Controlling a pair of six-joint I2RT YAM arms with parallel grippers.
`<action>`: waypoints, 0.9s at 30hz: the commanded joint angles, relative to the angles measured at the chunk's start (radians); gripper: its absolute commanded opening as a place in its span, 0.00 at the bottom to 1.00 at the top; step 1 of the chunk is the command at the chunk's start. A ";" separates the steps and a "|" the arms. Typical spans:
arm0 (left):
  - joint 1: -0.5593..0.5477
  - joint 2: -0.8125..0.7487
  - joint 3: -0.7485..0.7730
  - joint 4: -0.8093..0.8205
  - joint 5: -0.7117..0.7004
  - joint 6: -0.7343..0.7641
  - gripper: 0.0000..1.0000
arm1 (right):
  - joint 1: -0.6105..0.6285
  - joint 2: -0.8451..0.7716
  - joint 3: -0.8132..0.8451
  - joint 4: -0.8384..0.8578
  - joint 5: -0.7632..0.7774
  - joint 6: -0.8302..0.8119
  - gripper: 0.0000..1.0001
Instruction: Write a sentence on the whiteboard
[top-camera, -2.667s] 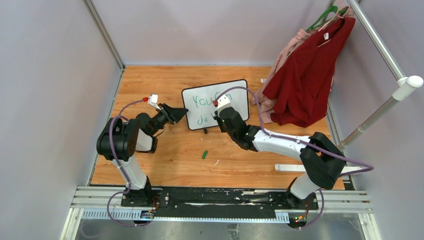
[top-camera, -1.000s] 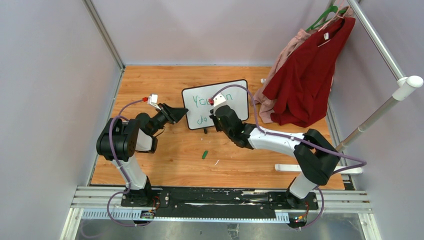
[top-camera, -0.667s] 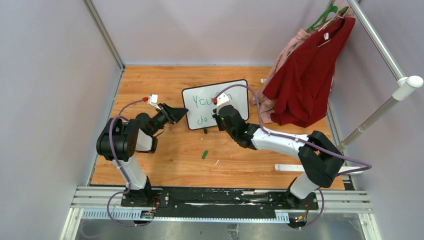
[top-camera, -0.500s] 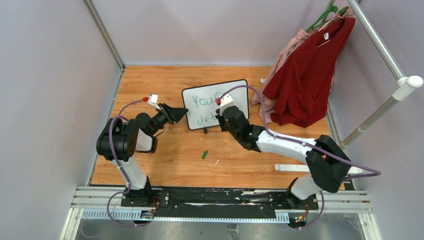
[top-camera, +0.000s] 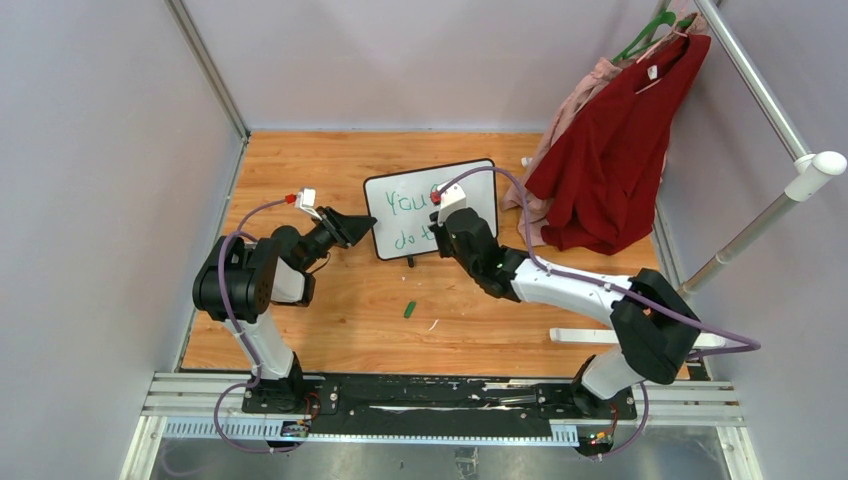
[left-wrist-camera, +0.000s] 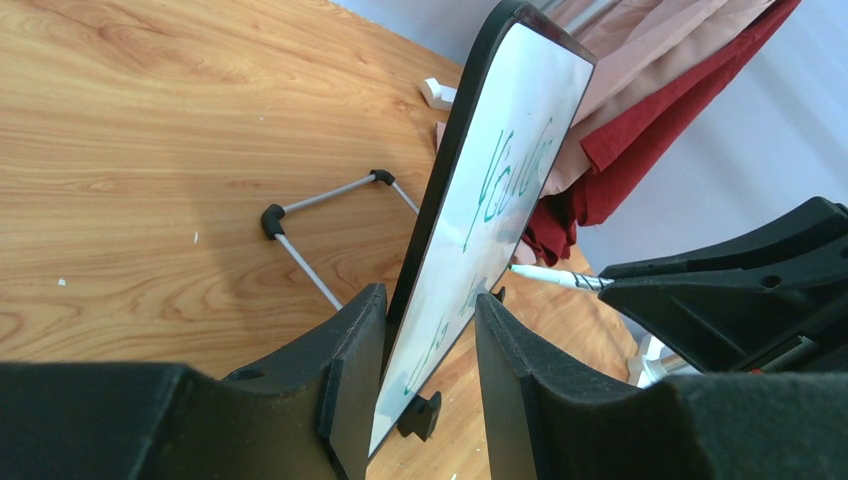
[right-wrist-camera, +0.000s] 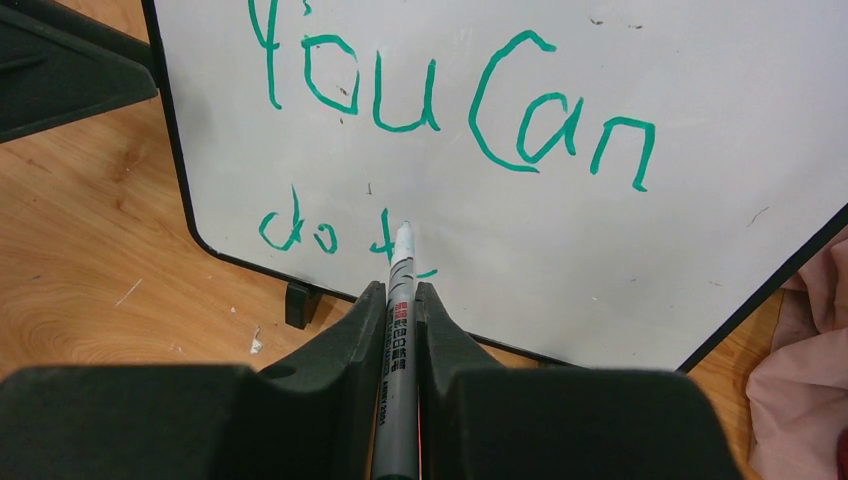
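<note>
The whiteboard (top-camera: 478, 185) stands upright mid-table, tilted on its black feet. Green lettering (top-camera: 408, 203) reads "You Can" (right-wrist-camera: 405, 127) on the top line, with "do" and a "t" below. My right gripper (top-camera: 438, 232) (right-wrist-camera: 400, 290) is shut on a grey marker (right-wrist-camera: 402, 255), and the marker's tip is just off the board near the "t". My left gripper (top-camera: 360, 222) (left-wrist-camera: 425, 295) straddles the board's left edge, one finger behind it and one in front. The marker (left-wrist-camera: 550, 277) also shows in the left wrist view.
A green marker cap (top-camera: 409, 309) lies on the wood in front of the board. A red garment (top-camera: 610, 150) and a pink one hang from a white rack (top-camera: 760, 210) at the right. The rack's foot (top-camera: 590, 337) lies near my right arm. A wire stand (left-wrist-camera: 320, 200) props the board from behind.
My right gripper has shifted slightly right along the second line with the marker, and a "t" now follows "do". The left arm and the board have not moved.
</note>
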 joint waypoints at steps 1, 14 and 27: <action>-0.007 -0.027 -0.011 0.054 0.010 0.014 0.43 | -0.019 0.023 0.046 0.031 0.024 -0.003 0.00; -0.007 -0.025 -0.010 0.055 0.010 0.014 0.43 | -0.043 0.061 0.054 0.012 0.026 0.013 0.00; -0.009 -0.027 -0.011 0.054 0.010 0.013 0.43 | -0.043 0.046 -0.003 -0.002 0.021 0.033 0.00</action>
